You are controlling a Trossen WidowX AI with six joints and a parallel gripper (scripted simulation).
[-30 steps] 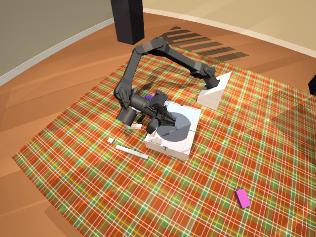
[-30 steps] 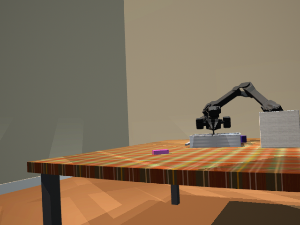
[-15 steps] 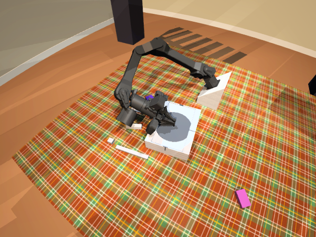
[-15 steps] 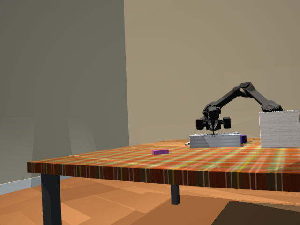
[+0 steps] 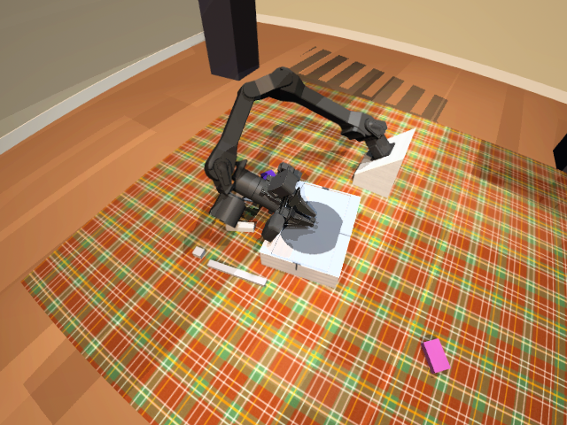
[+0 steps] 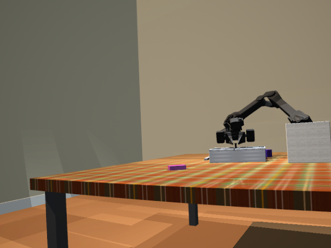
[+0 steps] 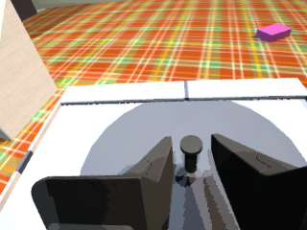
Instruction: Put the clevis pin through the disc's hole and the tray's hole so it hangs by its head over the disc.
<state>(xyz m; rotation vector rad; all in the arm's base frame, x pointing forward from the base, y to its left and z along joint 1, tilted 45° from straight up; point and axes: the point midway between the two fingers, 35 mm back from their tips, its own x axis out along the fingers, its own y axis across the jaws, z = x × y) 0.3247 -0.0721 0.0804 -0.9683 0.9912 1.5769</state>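
One steel clevis pin, upright, head raised above the aluminium disc, between parted gripper fingers, clear space showing on both sides.

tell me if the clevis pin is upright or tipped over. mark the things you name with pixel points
Upright: in the wrist view the pin (image 6: 235, 145) (image 7: 191, 152) shows its round head on top, its shank running down toward the disc (image 5: 327, 233) (image 7: 129, 129).

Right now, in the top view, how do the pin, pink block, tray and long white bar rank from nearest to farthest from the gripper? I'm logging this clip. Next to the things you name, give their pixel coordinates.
1. Pin (image 6: 235, 145) (image 7: 191, 145) and tray (image 5: 299, 269) (image 6: 238, 156) (image 7: 120, 92): too close to call; the pin is upright between the parted fingers, the tray below.
2. Long white bar (image 5: 236, 272): beside the tray.
3. Pink block (image 5: 436, 355) (image 6: 177, 167) (image 7: 273, 32): off by itself.
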